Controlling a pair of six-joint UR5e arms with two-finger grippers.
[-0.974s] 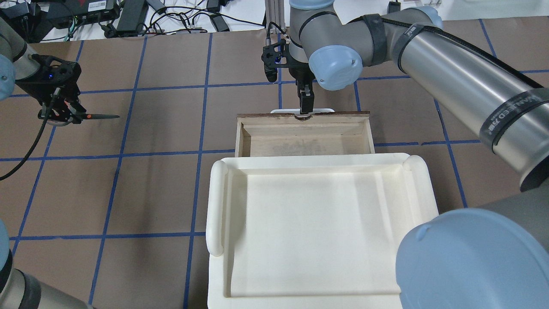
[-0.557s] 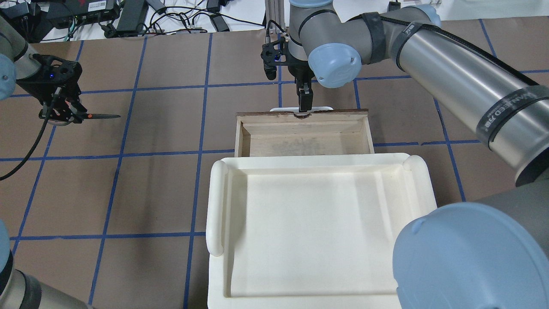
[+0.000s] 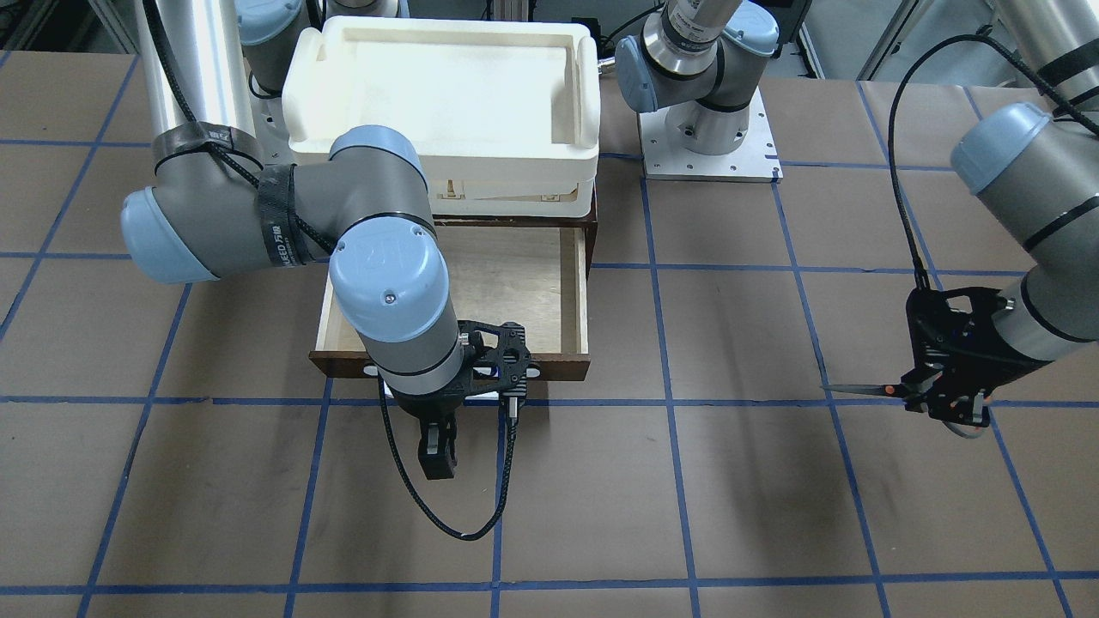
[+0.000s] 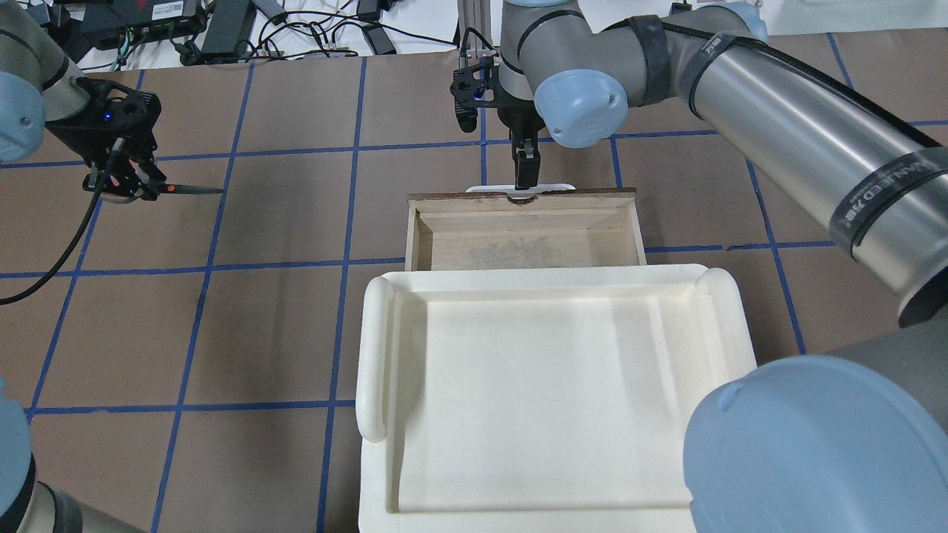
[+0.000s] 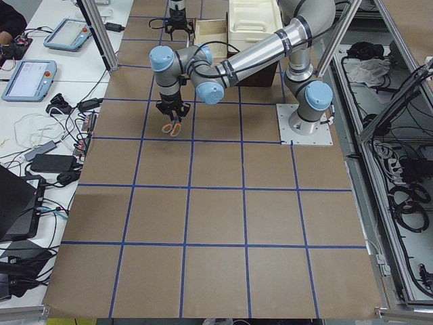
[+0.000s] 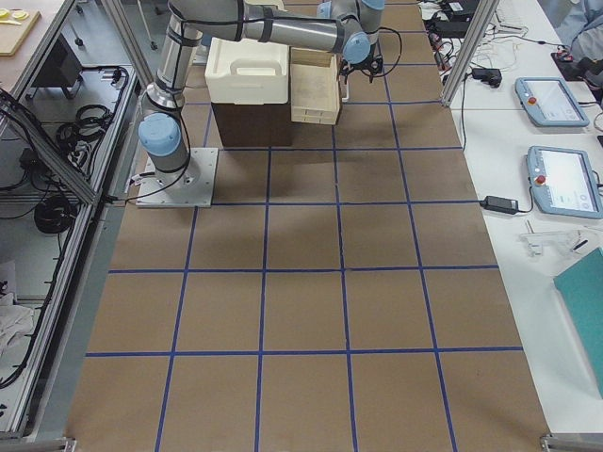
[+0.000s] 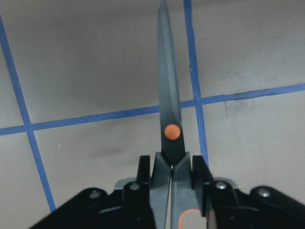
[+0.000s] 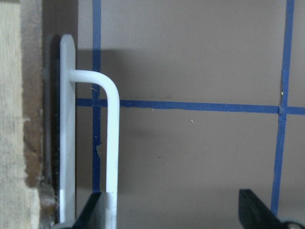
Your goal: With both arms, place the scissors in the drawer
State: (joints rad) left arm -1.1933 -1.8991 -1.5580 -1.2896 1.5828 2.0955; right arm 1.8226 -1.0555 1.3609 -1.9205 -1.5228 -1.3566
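Two arms work here. The left gripper (image 4: 127, 183) is clamped on the handles of one pair of scissors (image 4: 185, 190), held above the table (image 4: 259, 333) well apart from the one open drawer (image 4: 522, 196). The right gripper (image 8: 176, 212) has its fingers spread at the drawer's handle (image 8: 112, 143). One white tray (image 4: 374, 348) sits above the drawer. The brown table has a blue grid, and cables (image 4: 296, 22) lie beyond it.

1. We see the left gripper (image 4: 132, 188) carry the scissors (image 4: 189, 190) a little farther out from the robot and slightly toward the drawer (image 4: 418, 229), compared with a second ago.
2. We see the right gripper (image 4: 526, 176) now a little higher over the white handle (image 4: 559, 189).
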